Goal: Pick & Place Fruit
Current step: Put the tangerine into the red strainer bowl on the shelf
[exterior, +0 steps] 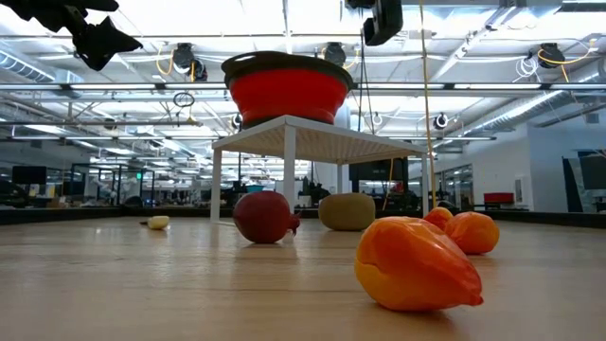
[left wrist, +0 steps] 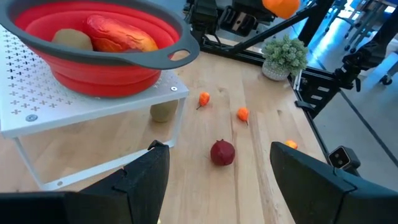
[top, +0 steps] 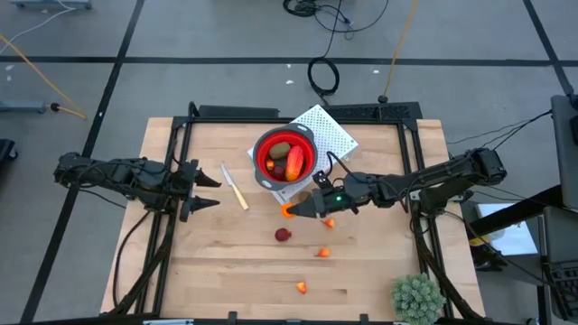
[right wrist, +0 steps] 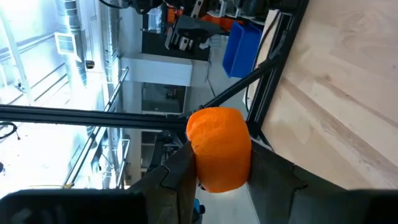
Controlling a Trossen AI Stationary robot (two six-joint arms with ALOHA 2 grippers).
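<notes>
A red bowl stands on a white perforated rack and holds an olive-brown oval and a red-orange piece. Another olive oval lies under the rack. A dark red ball and small orange bits lie on the table. My right gripper is just near of the rack, shut on an orange piece. My left gripper hovers open at the table's left, pointing toward the rack. My right gripper pinches the orange piece between its two fingers, one on each side. The fingers come at it slanting from the table's right. The piece is lifted clear of the table, and part of it sticks out past the fingertips.
A cream-handled knife lies between my left gripper and the rack. A spiky green plant ball sits at the near right corner. Black frame rails run along the table's sides. Bare wood lies to the near left.
</notes>
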